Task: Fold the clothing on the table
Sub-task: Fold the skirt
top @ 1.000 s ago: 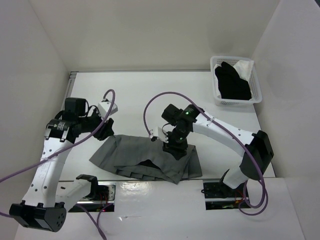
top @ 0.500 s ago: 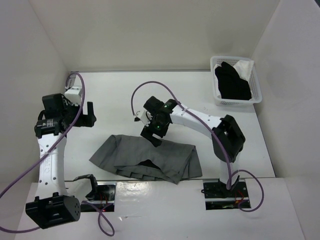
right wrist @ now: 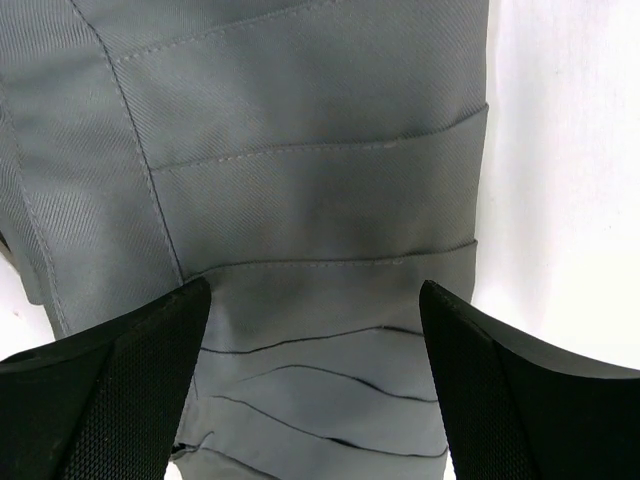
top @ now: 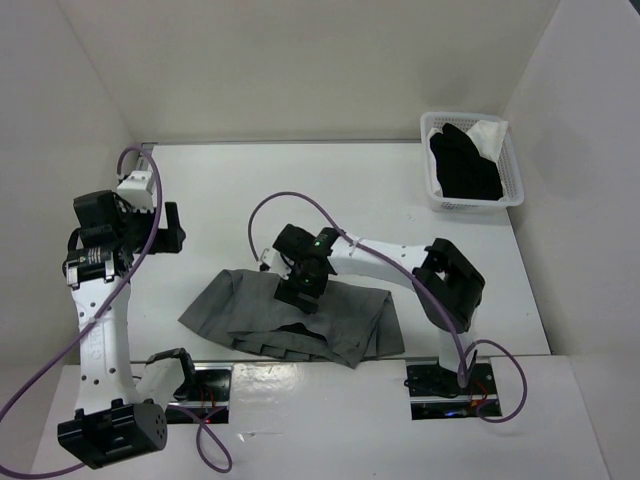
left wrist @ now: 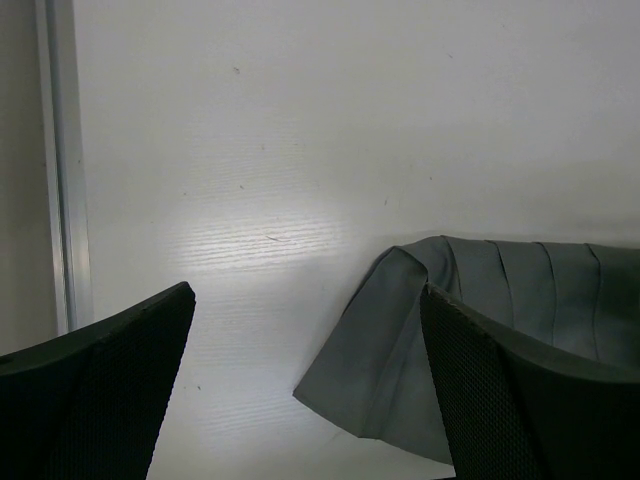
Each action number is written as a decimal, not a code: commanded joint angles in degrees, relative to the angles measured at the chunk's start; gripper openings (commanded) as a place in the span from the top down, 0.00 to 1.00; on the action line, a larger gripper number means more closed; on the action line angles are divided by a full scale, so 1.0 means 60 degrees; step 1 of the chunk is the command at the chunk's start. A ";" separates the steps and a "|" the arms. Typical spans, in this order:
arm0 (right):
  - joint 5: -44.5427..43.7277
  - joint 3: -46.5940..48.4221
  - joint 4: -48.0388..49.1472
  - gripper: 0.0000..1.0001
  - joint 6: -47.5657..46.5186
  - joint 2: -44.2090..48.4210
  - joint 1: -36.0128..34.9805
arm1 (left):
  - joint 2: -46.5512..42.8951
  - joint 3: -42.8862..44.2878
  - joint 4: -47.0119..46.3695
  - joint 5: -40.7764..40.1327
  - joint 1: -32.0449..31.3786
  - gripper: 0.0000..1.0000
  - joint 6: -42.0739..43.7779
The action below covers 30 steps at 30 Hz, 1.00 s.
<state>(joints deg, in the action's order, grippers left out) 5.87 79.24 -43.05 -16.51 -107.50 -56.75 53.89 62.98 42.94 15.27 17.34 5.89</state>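
White surface (top: 350, 190): flat, with a metal rail (left wrist: 60, 160) on its left edge.

Grey pleated skirt (top: 340, 320): lying on the surface at the near edge, roughly centred between my two bases. It's loosely folded over itself and rumpled, with the layers uneven and dark gaps under the top layer.

Basket (top: 512, 170): white mesh, far right corner, well apart from the skirt. A black garment (top: 465, 165) fills most of it.

Left fingers (top: 172, 228): apart and empty, over bare surface to the left of the skirt and beyond it, near the rail. The wrist view shows the skirt's turned-over left corner at lower right, partly behind one finger. No contact.

Right fingers (top: 298, 295): apart, with nothing clamped, pointing straight down over the skirt's far edge. The wrist view shows stitched pleats filling the gap between them and bare surface off to the right. Can't tell if the tips touch the fabric.

White cloth (top: 490, 133): tucked in the basket's far right corner, beside the black garment.
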 commanded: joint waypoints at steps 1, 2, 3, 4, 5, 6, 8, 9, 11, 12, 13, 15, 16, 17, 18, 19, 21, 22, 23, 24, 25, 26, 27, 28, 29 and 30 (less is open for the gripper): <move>-0.0303 -0.0169 0.0392 0.11 0.0057 0.0632 -0.0267 | -0.0017 -0.0038 -0.0359 0.0048 0.0068 0.01 -0.0117; -0.0304 -0.0170 0.0392 0.11 0.0057 0.0632 -0.0268 | -0.0017 -0.0038 -0.0359 0.0048 0.0068 0.01 -0.0117; -0.0406 -0.0271 0.0392 0.11 -0.0030 0.0632 -0.0486 | -0.0017 -0.0038 -0.0359 0.0048 0.0068 0.01 -0.0117; -0.0407 -0.0417 0.0392 0.11 -0.0031 0.0632 -0.0575 | -0.0017 -0.0125 -0.0446 0.0048 0.0068 0.01 -0.0117; -0.0537 -0.0506 0.0392 0.11 -0.0031 0.0632 -0.0692 | -0.0017 -0.0126 -0.0447 0.0048 0.0068 0.01 -0.0117; -0.0539 -0.0594 0.0479 0.11 -0.0031 0.0632 -0.0954 | -0.0017 -0.0126 -0.0447 0.0048 0.0068 0.01 -0.0117; -0.0640 -0.0872 0.0567 0.11 -0.0119 0.0632 -0.1248 | -0.0017 -0.0213 -0.0447 0.0048 0.0068 0.01 -0.0117; -0.0844 -0.1004 0.0568 0.11 -0.0119 0.0531 -0.1539 | -0.0104 -0.0214 -0.0447 0.0048 0.0068 0.01 -0.0117; -0.1021 -0.1005 0.0671 0.11 -0.0119 0.0442 -0.1732 | -0.0104 -0.0301 -0.0447 0.0048 0.0068 0.01 -0.0030; -0.1138 -0.0918 0.0671 0.11 -0.0119 0.0355 -0.1733 | -0.0191 -0.0301 -0.0447 0.0048 0.0068 0.01 -0.0030; -0.1139 -0.0787 0.0540 0.11 -0.0119 0.0354 -0.1733 | -0.0192 -0.0301 -0.0447 0.0048 0.0068 0.01 -0.0030; -0.1489 -0.0363 0.0394 0.11 -0.0119 0.0644 -0.1733 | -0.0192 -0.0301 -0.0359 0.0048 0.0068 0.01 -0.0030; -0.1795 -0.0230 0.0291 0.11 -0.0235 0.0806 -0.1733 | -0.0192 -0.0301 -0.0359 0.0048 0.0068 0.01 -0.0030; -0.1958 -0.0084 0.0290 0.10 -0.0323 0.0953 -0.1733 | -0.0192 -0.0214 -0.0359 0.0048 0.0068 0.01 -0.0030; -0.2134 0.0106 0.0174 0.10 -0.0411 0.1128 -0.1733 | -0.0192 -0.0214 -0.0359 0.0048 0.0068 0.01 -0.0030; -0.2266 0.0195 0.0042 0.10 -0.0528 0.1406 -0.1733 | -0.0192 -0.0214 -0.0359 0.0048 0.0068 0.01 -0.0030; -0.2384 0.0357 -0.0192 0.08 -0.0616 0.1656 -0.1733 | -0.0192 -0.0127 -0.0359 0.0136 0.0068 0.01 -0.0030; -0.2384 0.0488 -0.0397 0.08 -0.0617 0.1773 -0.1733 | -0.0192 -0.0126 -0.0359 0.0238 0.0068 0.01 0.0057; -0.1920 0.0576 -0.0529 0.08 -0.0617 0.1992 -0.1501 | -0.0192 -0.0126 -0.0272 0.0239 0.0068 0.01 0.0058; -0.1626 0.0693 -0.0647 0.08 -0.0617 0.2096 -0.1368 | -0.0192 -0.0126 -0.0272 0.0326 0.0068 0.01 0.0058; -0.1304 0.0694 -0.0836 0.08 -0.0617 0.2198 -0.1077 | -0.0192 -0.0126 -0.0272 0.0414 0.0068 0.01 0.0058; -0.1010 0.0694 -0.0838 0.08 -0.0617 0.2344 -0.0943 | -0.0105 -0.0126 -0.0272 0.0414 0.0068 0.01 0.0058; -0.0529 0.0694 -0.0998 0.08 -0.0617 0.2346 -0.0942 | -0.0104 -0.0126 -0.0272 0.0414 0.0068 0.01 0.0058; -0.0321 0.0781 -0.1202 0.08 -0.0704 0.2433 -0.0855 | -0.0104 -0.0126 -0.0272 0.0501 0.0068 0.01 0.0058; 0.0058 0.0782 -0.1204 0.08 -0.0705 0.2434 -0.0854 | -0.0104 -0.0126 -0.0272 0.0502 0.0068 0.01 0.0058; 0.0279 0.0782 -0.1349 0.08 -0.0850 0.2550 -0.0854 | -0.0104 -0.0126 -0.0272 0.0502 0.0068 0.01 0.0058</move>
<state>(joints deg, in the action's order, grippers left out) 0.86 82.26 -46.52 -19.97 -94.08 -62.08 53.76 61.47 41.95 16.45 17.39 5.87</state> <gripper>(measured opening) 0.915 0.990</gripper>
